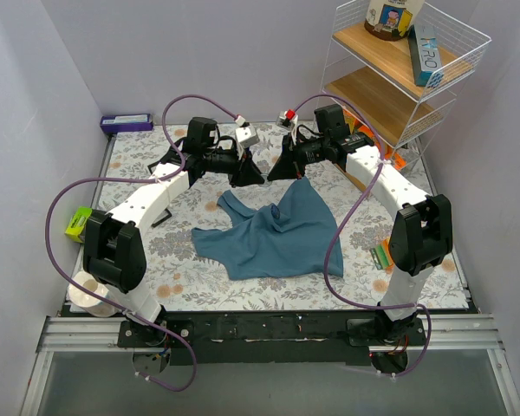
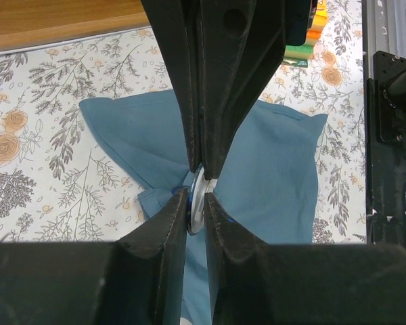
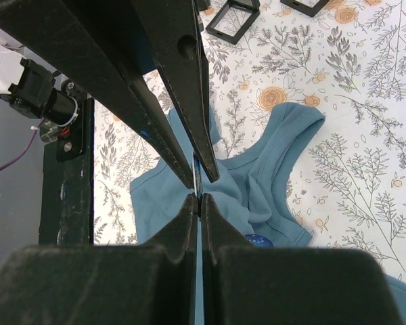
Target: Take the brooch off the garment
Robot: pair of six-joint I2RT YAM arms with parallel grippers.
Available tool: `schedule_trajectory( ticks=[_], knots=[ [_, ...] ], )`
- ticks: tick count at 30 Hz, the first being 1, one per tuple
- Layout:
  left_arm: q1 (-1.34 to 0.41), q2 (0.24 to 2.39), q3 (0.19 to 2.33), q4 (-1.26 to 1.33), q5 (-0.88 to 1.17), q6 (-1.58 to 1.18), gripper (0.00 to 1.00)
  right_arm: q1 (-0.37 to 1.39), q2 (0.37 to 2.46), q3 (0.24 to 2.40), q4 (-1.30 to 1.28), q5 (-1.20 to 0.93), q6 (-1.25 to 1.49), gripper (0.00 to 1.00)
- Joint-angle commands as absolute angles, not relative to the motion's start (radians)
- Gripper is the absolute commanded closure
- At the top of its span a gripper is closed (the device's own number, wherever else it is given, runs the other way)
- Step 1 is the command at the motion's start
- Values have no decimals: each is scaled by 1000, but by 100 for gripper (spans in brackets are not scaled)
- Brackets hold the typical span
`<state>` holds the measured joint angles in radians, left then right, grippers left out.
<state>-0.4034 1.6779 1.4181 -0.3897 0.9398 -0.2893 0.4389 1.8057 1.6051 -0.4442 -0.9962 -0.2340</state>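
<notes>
The teal T-shirt (image 1: pixel 273 236) lies crumpled mid-table, one fold rising toward the back. Both grippers meet tip to tip above its far edge. My left gripper (image 1: pixel 256 172) is shut on the brooch (image 2: pixel 198 193), a small whitish disc with a blue rim seen edge-on. My right gripper (image 1: pixel 271 170) is shut on the same disc from the other side (image 3: pixel 197 177). The left wrist view shows my left gripper (image 2: pixel 197 203) below the disc and the right one (image 2: pixel 203 169) above it. The right wrist view shows my right gripper (image 3: pixel 198 198) below it. The shirt (image 2: pixel 277 162) (image 3: pixel 257 189) lies beneath.
A small blue dotted round piece (image 3: pixel 257 240) sits by the shirt's collar. A wire shelf (image 1: pixel 399 78) stands back right. A purple box (image 1: pixel 126 121) is back left, a green item (image 1: pixel 76 222) and tape roll (image 1: pixel 91 295) at left, small items (image 1: pixel 382 253) at right. Black frames (image 3: pixel 233 20) lie behind.
</notes>
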Motion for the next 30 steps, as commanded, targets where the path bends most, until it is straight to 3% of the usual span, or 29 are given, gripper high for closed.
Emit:
schedule_trajectory(
  ticks=[1, 26, 28, 30],
  knots=[
    [-411, 1675, 1407, -385, 881, -267, 88, 440, 1779, 1597, -407, -1034, -204, 99],
    [-426, 1671, 1384, -463, 805, -115, 82, 440, 1787, 1615, -391, -1032, -196, 99],
    [-429, 1670, 1384, -465, 807, -117, 80, 440, 1787, 1612, -391, -1029, -196, 99],
    [-426, 1663, 1393, -469, 824, -135, 69, 440, 1786, 1609, -396, -1019, -201, 99]
  ],
)
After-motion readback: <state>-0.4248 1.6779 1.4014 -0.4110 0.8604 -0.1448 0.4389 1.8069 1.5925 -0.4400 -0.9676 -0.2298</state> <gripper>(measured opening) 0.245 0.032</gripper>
